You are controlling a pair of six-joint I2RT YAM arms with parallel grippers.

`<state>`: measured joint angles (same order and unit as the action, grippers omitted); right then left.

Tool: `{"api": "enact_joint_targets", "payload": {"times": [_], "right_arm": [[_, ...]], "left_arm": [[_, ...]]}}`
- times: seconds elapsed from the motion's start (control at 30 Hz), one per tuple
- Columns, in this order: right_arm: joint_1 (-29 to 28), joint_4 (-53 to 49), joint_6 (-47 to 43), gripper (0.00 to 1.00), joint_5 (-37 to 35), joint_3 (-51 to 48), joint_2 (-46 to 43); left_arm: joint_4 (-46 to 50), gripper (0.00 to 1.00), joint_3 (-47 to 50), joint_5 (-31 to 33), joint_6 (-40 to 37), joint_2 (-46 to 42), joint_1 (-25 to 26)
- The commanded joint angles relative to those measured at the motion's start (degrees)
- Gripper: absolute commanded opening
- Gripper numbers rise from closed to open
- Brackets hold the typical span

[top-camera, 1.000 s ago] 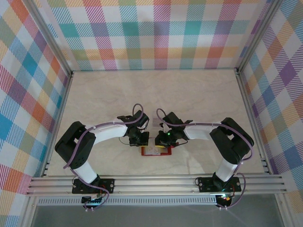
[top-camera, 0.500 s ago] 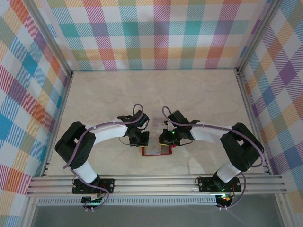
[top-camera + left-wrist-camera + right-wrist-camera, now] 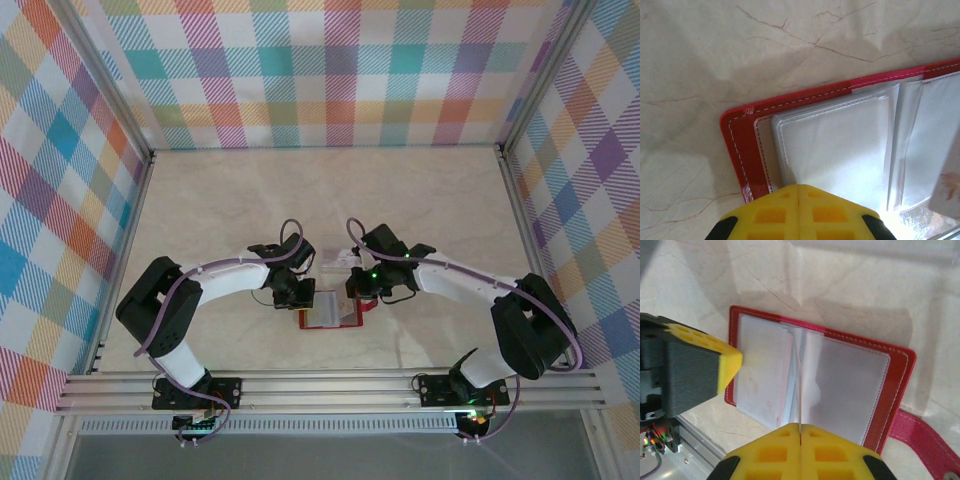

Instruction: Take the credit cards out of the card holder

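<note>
The card holder (image 3: 330, 322) lies open and flat, grey inside up, near the front of the marble-look table (image 3: 400, 200), close to the aluminium rail (image 3: 330, 385) that runs along the near edge. Bare table stretches well beyond it and out to both sides, with the checked walls (image 3: 60, 180) well apart from it. Its long axis runs left to right, its spine points away from the arms, and the snap tab (image 3: 920, 437) trails off the right-hand cover. The left gripper (image 3: 799, 207) has its yellow fingertips pressed together with no gap, sitting at the holder's left cover by the red stitched border; I cannot tell whether it pinches anything. The right gripper (image 3: 800, 440) is clamped on a thin leaf (image 3: 799, 380) standing on edge from the spine; whether that is a clear pocket or a card, I cannot tell.
</note>
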<state>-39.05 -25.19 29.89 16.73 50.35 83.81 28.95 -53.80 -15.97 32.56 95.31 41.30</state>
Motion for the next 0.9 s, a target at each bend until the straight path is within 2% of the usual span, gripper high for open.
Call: {"api": "enact_joint_targets", "payload": {"times": [0.0, 0.23, 0.5, 0.67, 0.87], "right_arm": [[0.26, -7.3, -12.88, 0.0, -2.63, 4.48, -1.61], [0.25, -13.39, -39.33, 0.0, -8.45, 11.13, -0.02], [0.29, -15.44, -65.0, 0.0, -9.31, 16.96, 2.63], [0.3, -19.39, -75.93, 0.0, -11.38, 22.36, 7.25], [0.81, -24.35, -83.04, 0.0, -13.22, 31.57, 14.87]], "left_arm": [[2.67, 0.07, -0.37, 1.38, 0.52, -0.27, 0.8], [3.35, 0.08, -0.31, 2.42, 0.75, -2.28, 0.79], [3.91, 0.08, -0.01, 3.4, 1.26, -4.99, 0.8], [4.14, 0.09, 1.04, 4.0, 1.5, -6.25, 0.75], [4.44, 0.09, 3.49, 4.96, 2.05, -8.28, 0.78]]}}
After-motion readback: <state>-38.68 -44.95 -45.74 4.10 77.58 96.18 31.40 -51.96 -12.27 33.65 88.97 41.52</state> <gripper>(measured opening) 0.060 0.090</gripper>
